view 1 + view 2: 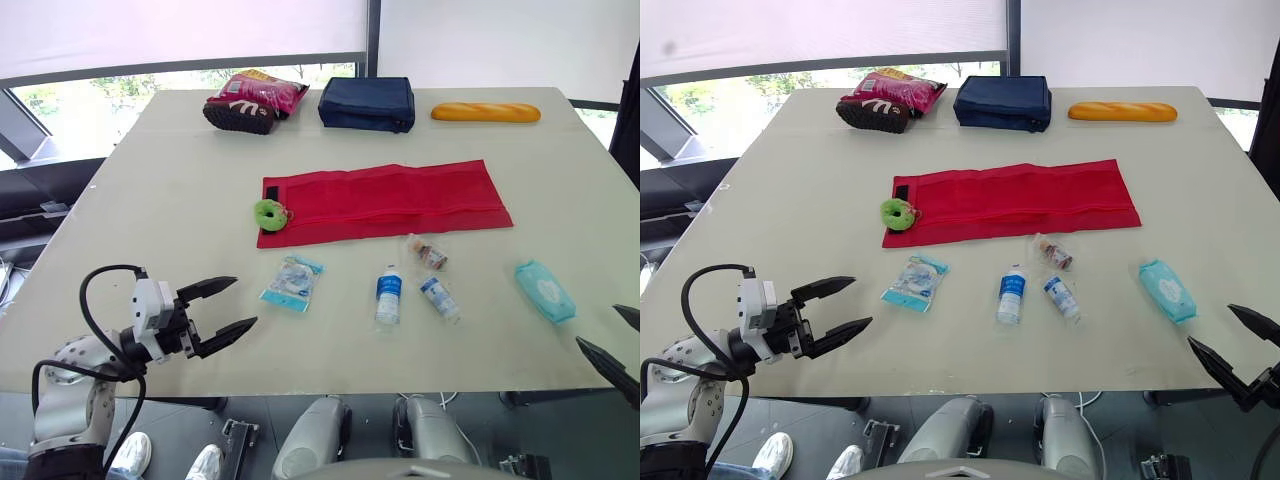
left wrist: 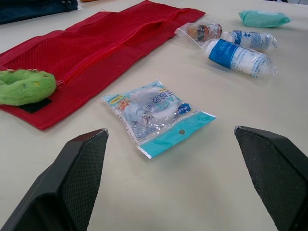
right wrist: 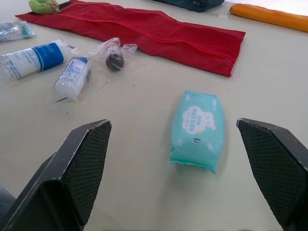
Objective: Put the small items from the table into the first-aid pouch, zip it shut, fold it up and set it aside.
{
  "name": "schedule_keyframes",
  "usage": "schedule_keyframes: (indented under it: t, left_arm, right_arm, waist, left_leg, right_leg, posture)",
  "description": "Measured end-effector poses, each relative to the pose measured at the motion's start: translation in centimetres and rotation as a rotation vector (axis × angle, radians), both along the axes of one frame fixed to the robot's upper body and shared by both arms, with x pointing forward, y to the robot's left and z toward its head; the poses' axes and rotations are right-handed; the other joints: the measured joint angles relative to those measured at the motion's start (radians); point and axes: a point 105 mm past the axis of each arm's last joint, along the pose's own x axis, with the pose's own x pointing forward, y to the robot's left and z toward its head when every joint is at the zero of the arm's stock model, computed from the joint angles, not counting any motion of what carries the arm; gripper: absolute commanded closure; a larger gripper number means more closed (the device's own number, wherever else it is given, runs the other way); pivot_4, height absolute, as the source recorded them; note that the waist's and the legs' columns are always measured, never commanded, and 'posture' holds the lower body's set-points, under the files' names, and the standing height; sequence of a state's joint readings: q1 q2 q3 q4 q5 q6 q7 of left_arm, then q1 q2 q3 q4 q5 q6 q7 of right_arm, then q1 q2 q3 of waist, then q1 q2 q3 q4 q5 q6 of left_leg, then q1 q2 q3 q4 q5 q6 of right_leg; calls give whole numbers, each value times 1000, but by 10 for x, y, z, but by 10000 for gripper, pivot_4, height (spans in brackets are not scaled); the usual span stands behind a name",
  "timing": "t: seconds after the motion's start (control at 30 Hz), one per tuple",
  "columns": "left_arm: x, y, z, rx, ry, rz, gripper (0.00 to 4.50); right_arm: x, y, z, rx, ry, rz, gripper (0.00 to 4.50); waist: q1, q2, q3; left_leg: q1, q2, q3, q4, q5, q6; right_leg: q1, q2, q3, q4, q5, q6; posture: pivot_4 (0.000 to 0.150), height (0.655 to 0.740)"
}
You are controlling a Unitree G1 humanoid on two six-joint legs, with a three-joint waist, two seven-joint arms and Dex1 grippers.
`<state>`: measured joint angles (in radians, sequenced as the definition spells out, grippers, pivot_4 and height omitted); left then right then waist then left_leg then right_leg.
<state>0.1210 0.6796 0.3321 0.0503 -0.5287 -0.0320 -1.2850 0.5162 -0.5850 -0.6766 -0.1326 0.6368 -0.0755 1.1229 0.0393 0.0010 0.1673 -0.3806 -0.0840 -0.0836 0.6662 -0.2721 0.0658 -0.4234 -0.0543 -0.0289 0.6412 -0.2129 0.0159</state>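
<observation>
Lower left: my left jaws are spread wide at the surface's near edge, aimed at the flat mask packet just right of them. The red pouch lies unfolded mid-frame above the items, green ring at its left end; can't tell if the zip's open. Low center: bottle, small roll, bagged vial. Lower right: teal wipes pack, w/ my right jaws spread just short of it. Packet looks thin & slippery, so approach low, pinch one edge and lift before moving.
</observation>
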Motion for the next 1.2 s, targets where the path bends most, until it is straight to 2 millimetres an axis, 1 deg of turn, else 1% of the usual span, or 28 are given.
schedule_keyframes:
  t: [0.07, 0.23, 0.4, 0.47, 0.67, 0.87, 0.93, 1.03, 1.1, 1.13, 1.17, 1.2]
  left_arm:
    - [0, 1, -1, 1, -4, 1, 0]
    - [-1, 9, -9, -6, 18, 22, 0]
    - [-1, 9, -9, -7, 18, 22, 0]
    - [-1, 7, -7, -8, 14, 17, 0]
    - [2, -4, 9, 3, -13, -2, 0]
    - [6, -10, 17, 7, -22, 3, 0]
    - [7, -11, 20, 3, -26, 12, 0]
    - [19, -12, 25, -4, -11, 76, 0]
    - [22, -13, 22, 1, 12, 93, 0]
    - [24, -14, 19, -3, 45, 110, 0]
    - [25, -15, 18, -3, 56, 117, 0]
    - [28, -16, 17, 0, 81, 133, 0]
  right_arm:
    - [0, 0, 0, 0, -1, 0, 465]
    - [1, 1, 1, -1, -3, 1, 465]
    - [1, 1, 1, -1, -3, 2, 465]
    - [0, 1, 1, -1, -2, 2, 465]
    - [0, 1, 1, -1, -4, 3, 465]
    - [7, 9, 12, -13, -50, 25, 465]
    - [10, 14, 17, -7, -65, 41, 465]
    - [20, 40, 38, -7, -109, 146, 465]
    - [22, 48, 45, 0, -125, 175, 465]
    - [26, 59, 51, -1, -132, 215, 465]
    - [27, 62, 53, 0, -134, 227, 465]
    - [30, 70, 56, 4, -136, 251, 465]
  waist:
    - [0, 0, 0]
    - [0, 0, 0]
    - [0, 0, 0]
    - [0, 0, 0]
    - [0, 0, 0]
    - [-1, 0, 0]
    - [-1, 0, 0]
    - [-1, 0, 0]
    - [-1, 0, 0]
    - [0, 0, 1]
    - [0, -1, 1]
    - [0, -2, 1]
  left_leg:
    - [0, 0, 0, 0, 0, 0]
    - [0, 0, 0, 0, 0, 0]
    - [0, 0, 0, 0, 0, 0]
    - [0, 0, 0, 0, 0, 0]
    - [0, 0, 0, 0, 0, 0]
    - [0, 0, 0, 0, 0, 0]
    - [0, 0, 0, 0, 0, 0]
    - [0, 0, 0, 0, 0, 0]
    - [0, 0, 0, 0, 0, 0]
    - [0, 0, 0, 0, 0, 0]
    - [0, 0, 0, 0, 0, 0]
    - [0, 0, 0, 0, 0, 0]
  right_leg:
    - [0, 0, 0, 0, 0, 0]
    - [0, 0, 0, 0, 0, 0]
    - [0, 0, 0, 0, 0, 0]
    - [0, 0, 0, 0, 0, 0]
    - [0, 0, 0, 0, 0, 0]
    - [0, 0, 0, 0, 0, 0]
    - [0, 0, 0, 0, 0, 0]
    - [0, 0, 0, 0, 0, 0]
    - [0, 0, 0, 0, 0, 0]
    - [0, 0, -1, 0, 0, 0]
    - [0, 0, -1, 0, 0, 0]
    - [0, 0, -1, 0, 0, 0]
  posture:
    - [1500, 7390]
    - [1500, 7390]
    - [1500, 7390]
    - [1500, 7390]
    - [1500, 7390]
    - [1500, 7390]
    - [1500, 7390]
    - [1500, 7390]
    - [1500, 7390]
    - [1500, 7390]
    - [1500, 7390]
    - [1500, 7390]
